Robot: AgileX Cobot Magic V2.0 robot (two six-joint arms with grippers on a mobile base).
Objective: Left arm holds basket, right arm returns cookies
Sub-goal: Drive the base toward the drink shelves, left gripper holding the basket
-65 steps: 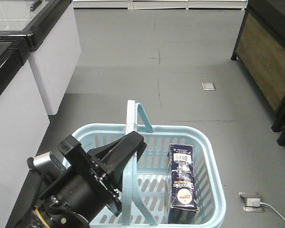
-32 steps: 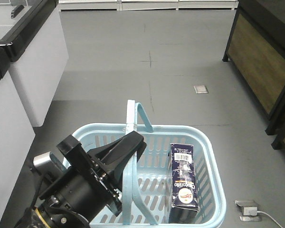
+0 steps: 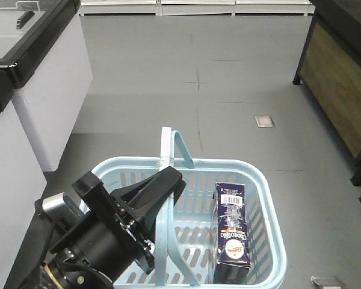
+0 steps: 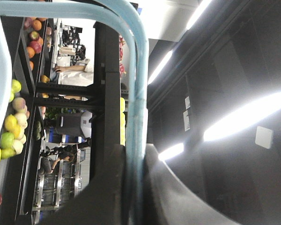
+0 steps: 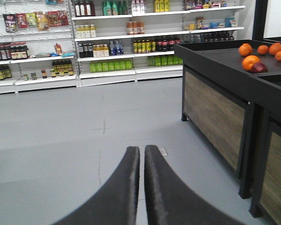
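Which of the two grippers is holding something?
The left gripper: it clamps the basket handle. The right gripper is shut on nothing.

— What is the left gripper [image 3: 167,180] gripping?
— It is clamping the light blue basket [image 3: 274,224] by its raised handle [image 3: 166,144].
— And the cookies [image 3: 231,232]?
— The navy box is sitting in the right half, barcode end pointing toward the far wall.

Cookies [image 3: 231,226] inside basket [image 3: 276,226], right side
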